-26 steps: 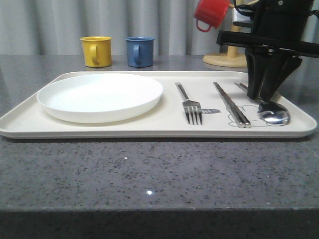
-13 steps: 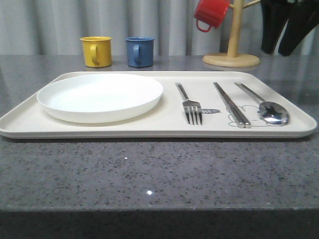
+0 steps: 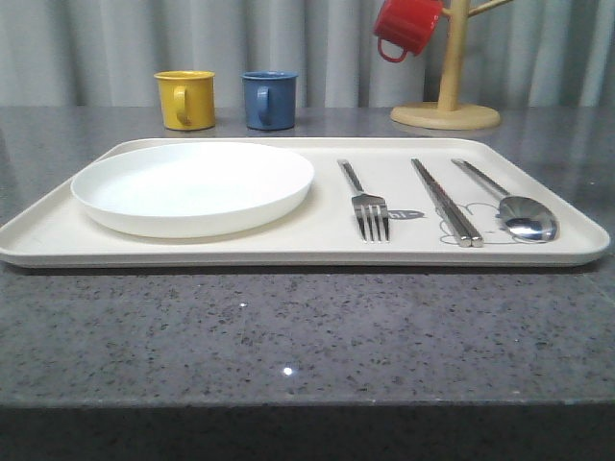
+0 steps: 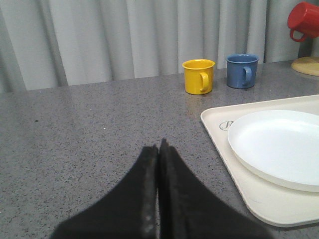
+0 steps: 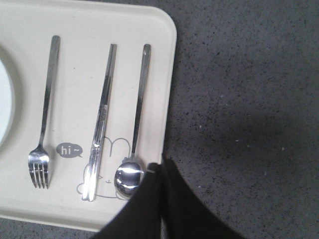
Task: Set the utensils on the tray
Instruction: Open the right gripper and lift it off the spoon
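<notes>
The right gripper [image 5: 162, 167], clenched on nothing, hovers well clear of the tray [image 3: 288, 252] and spoon [image 3: 527, 218]; spoon, chopsticks [image 3: 447, 202] and fork [image 3: 370, 206] lie parallel, handles pointing away; the left gripper [image 4: 158, 152], clenched too, is farther off

Soft, even indoor light falls from above; a bright glint marks the spoon [image 3: 528, 217] bowl, and the plate [image 3: 192, 186] glares near-white. The right gripper [image 5: 163, 160] casts a broad, soft shadow on the counter [image 5: 244, 99]. Both grippers' dark fingers blur close to the lens.
</notes>
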You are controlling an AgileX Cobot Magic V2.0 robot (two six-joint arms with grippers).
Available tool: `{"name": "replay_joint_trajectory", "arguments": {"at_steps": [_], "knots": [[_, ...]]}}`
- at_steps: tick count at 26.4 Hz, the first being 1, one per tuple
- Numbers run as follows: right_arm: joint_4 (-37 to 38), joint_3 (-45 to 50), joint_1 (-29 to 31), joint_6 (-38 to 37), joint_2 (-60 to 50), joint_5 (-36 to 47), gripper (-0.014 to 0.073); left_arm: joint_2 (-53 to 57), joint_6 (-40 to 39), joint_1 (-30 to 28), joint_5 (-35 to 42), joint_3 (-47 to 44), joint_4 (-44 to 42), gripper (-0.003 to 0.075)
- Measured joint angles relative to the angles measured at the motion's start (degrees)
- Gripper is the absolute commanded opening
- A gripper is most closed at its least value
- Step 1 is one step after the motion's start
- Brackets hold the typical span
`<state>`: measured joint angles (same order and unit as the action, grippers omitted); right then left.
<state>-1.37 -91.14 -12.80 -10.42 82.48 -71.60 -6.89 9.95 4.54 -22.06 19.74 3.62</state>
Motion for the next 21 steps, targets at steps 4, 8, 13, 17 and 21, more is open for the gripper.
{"name": "replay_joint_trajectory", "arguments": {"at_steps": [4,8,13,17,21], "knots": [[0.10,0.00,0.00,1.02,-3.96,-0.14,-0.0118,0.00,0.00,0.00,0.00,0.00,0.00,-0.0019],[0.24,1.17,0.00,1.77,-8.54,-0.27,-0.0118,0.00,0.00,0.00,0.00,0.00,0.00,-0.0019],[0.36,5.87,0.00,3.09,-14.39,-0.31,-0.0118,0.00,0.00,0.00,0.00,0.00,0.00,-0.0019],[0.48,11.98,0.00,4.31,-20.00,0.65,-0.0118,0.00,0.00,0.00,0.00,0.00,0.00,-0.0019],[0.48,19.80,0.00,5.20,-27.81,4.72,-0.0118,0.00,0.00,0.00,0.00,0.00,0.00,-0.0019]]}}
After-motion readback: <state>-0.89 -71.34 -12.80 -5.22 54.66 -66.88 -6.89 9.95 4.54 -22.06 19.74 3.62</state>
